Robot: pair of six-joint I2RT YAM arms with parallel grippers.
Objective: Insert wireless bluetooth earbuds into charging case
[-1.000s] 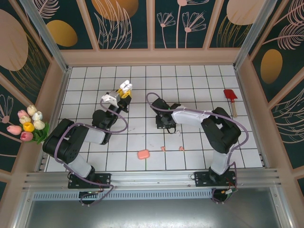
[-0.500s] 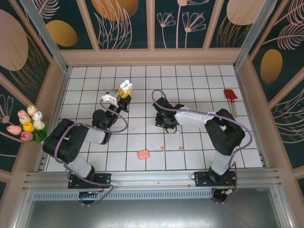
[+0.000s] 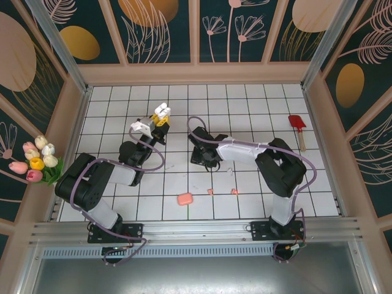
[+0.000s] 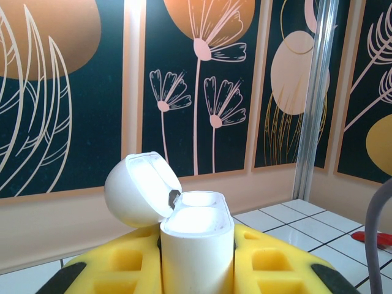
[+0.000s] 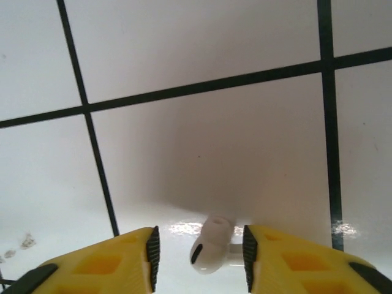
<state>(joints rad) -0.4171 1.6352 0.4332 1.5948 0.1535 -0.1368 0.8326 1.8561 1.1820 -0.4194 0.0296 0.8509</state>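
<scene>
Right wrist view: the right pincer [image 5: 199, 260] hangs low over the tiled counter [image 5: 214, 122] with its jaws partly apart. A white earbud [image 5: 210, 244] lies on the tile between the yellow fingers [image 5: 101, 263]. A gap shows on one side of the bud. On the other side its stem reaches the pad, and I cannot tell whether it touches. The bottom edge cuts off the finger bases.

In the left wrist view the left pincer [image 4: 197, 272] is clamped on the white charging case [image 4: 197, 242], which stands upright with its lid [image 4: 139, 190] hinged back. The case's lower part is hidden between the fingers.

From above, the right pincer's tips are hidden under its own wrist. Nearer the arm bases than that pincer lie a white speck [image 3: 231, 172], too small to make out, one salmon earbud [image 3: 210, 192], another salmon earbud [image 3: 234, 191] and a salmon case [image 3: 185, 199].
</scene>
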